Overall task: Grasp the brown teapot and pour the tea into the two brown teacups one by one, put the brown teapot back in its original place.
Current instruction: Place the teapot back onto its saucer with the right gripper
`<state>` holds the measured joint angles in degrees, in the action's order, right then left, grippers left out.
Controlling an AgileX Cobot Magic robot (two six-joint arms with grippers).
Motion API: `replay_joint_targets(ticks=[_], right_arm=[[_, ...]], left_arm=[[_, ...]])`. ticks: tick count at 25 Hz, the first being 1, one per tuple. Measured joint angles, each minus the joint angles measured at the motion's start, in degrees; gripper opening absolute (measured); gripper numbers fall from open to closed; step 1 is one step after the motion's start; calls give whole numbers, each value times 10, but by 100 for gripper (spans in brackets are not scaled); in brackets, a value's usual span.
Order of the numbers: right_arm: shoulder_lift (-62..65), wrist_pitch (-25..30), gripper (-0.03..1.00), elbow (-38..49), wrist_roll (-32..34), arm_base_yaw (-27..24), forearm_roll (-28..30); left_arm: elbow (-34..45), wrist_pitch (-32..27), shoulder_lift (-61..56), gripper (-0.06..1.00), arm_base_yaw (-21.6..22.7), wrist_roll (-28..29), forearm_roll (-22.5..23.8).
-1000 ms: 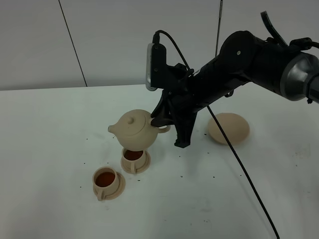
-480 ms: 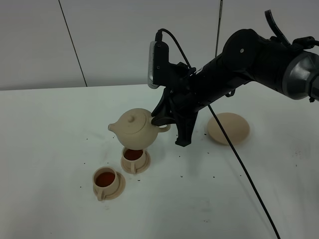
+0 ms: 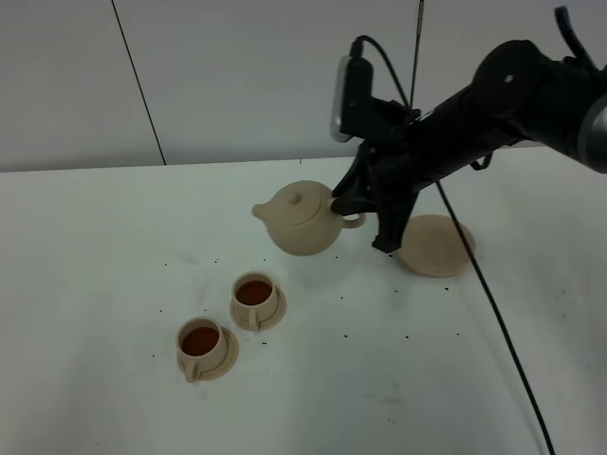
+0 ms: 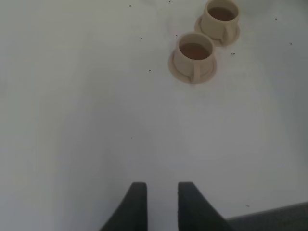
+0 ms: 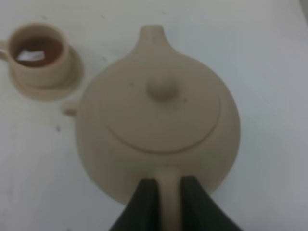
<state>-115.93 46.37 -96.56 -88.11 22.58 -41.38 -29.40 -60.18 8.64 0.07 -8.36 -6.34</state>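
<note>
The brown teapot (image 3: 302,222) hangs level above the table, spout to the left, between the cups and the wide round saucer (image 3: 436,245) that is its original place. My right gripper (image 3: 349,212) is shut on its loop handle; in the right wrist view the fingers (image 5: 147,199) clamp the handle behind the lidded teapot (image 5: 159,125). The two brown teacups (image 3: 254,296) (image 3: 202,343) stand on their small saucers, both holding dark tea. My left gripper (image 4: 161,195) hovers low over bare table, its fingers a narrow gap apart with nothing between, the teacups (image 4: 195,52) (image 4: 220,14) ahead of it.
Small dark specks dot the white table (image 3: 104,256). The right arm's black cable (image 3: 493,322) trails over the table in front of the wide saucer. A wall (image 3: 190,76) bounds the far edge.
My right arm has carried the teapot up and to the right, away from above the rear teacup and towards the wide saucer. The cups have stayed put.
</note>
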Motion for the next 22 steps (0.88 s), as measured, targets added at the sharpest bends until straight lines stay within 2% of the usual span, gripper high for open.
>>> replay_joint_targets(ticks=[13,22], right_arm=[[0,-6,10,18,-24,-103,-30],[-12,-8,10,21,-30,-135,-38]], left_arm=[[0,0,0,23,0,0,0],[0,0,0,23,0,0,0]])
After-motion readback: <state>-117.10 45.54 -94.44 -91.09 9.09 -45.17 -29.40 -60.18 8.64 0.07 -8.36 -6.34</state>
